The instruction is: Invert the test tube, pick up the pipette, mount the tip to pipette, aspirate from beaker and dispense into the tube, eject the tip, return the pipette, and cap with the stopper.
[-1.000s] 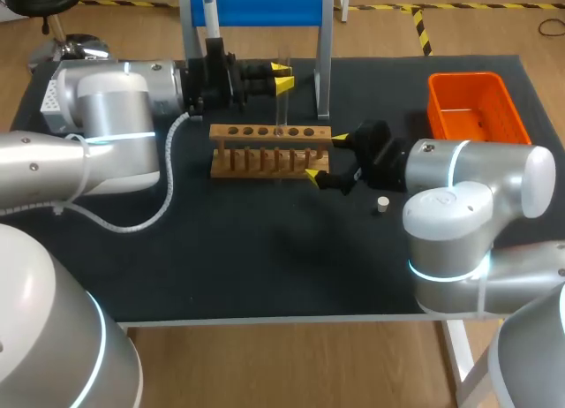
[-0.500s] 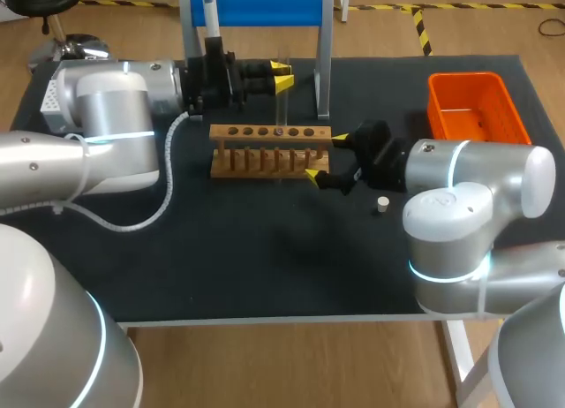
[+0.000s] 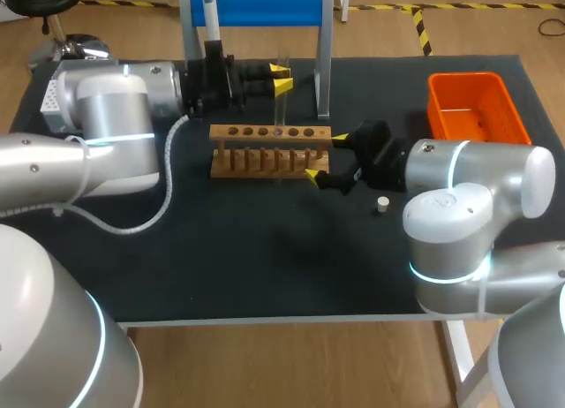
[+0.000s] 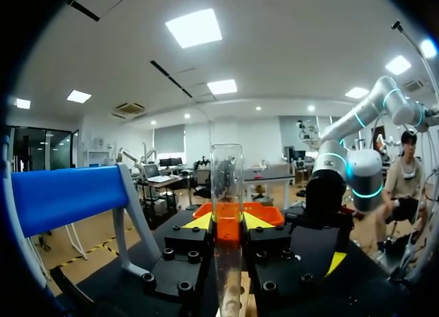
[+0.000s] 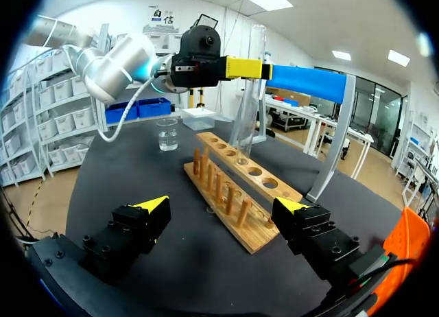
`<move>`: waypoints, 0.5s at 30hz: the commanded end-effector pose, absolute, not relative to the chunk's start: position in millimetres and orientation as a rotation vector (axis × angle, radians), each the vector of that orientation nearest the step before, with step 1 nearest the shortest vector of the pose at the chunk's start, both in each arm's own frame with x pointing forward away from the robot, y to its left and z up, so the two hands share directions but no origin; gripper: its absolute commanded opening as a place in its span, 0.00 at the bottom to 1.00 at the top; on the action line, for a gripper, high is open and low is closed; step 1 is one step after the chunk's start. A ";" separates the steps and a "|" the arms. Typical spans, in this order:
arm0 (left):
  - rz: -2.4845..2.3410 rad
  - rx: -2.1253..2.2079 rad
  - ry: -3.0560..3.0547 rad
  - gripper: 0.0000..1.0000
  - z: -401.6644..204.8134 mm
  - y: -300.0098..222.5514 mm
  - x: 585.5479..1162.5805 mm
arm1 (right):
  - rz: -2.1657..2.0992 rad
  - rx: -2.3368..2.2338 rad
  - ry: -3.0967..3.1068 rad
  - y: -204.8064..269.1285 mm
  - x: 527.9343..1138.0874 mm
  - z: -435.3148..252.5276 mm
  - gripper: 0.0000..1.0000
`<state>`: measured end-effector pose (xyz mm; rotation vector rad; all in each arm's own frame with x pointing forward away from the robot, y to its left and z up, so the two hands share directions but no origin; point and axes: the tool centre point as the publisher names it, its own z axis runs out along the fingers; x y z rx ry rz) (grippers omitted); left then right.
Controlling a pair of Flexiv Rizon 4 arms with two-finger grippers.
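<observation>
Head view: in the upper middle, my left claw [image 3: 282, 77] is clamped tight on the glass test tube [image 3: 281, 108], which it holds upright over the wooden rack [image 3: 265, 156]. My right claw [image 3: 325, 156], in the middle, is spread wide open by the rack's right end and holds nothing. The little white stopper [image 3: 382, 204] lies on the table to the right of it.

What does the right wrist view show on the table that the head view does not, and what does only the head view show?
Only the right wrist view shows the small clear glass beaker, standing beyond the rack. Only the head view shows the small white stopper, lying beside the right arm. Both show the wooden rack with its row of holes, the clear glass test tube held upright over it by the left gripper, and the open right gripper.
</observation>
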<state>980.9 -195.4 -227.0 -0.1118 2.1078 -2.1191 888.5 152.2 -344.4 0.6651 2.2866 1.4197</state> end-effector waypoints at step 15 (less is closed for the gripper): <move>-2.094 -0.091 2.082 0.00 -237.0 -193.7 979.7 | 1.421 0.664 2.290 151.1 888.4 -344.2 1.00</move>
